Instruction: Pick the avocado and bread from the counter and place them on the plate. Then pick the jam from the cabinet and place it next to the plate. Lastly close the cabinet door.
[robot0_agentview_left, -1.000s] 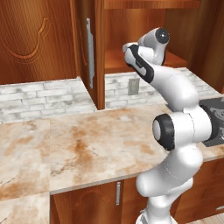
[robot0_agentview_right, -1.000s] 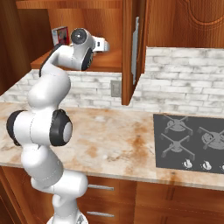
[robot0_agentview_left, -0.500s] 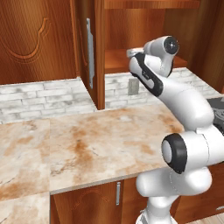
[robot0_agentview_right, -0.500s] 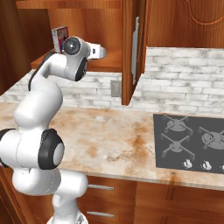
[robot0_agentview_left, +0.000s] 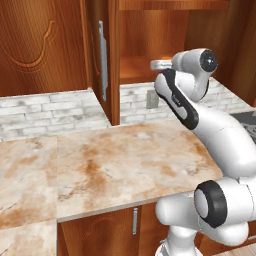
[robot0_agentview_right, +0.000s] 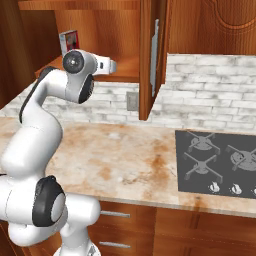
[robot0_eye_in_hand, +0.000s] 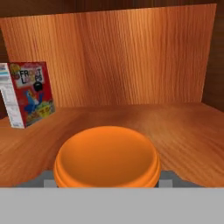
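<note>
While gripped by tool (robot0_eye_in_hand: 105, 183), jam (robot0_eye_in_hand: 106, 158) lid orange, round.

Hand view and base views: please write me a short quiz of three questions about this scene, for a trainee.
1. True or false: the cabinet door stands open.
2. In the hand view, what stands on the shelf to the left of the orange lid of the jam? A) a cereal box B) a blue plate C) a kettle
3. Fill in: in the right base view, the dark thing set into the counter is a ____.

Key: 1 true; 2 A; 3 cooktop.
</note>
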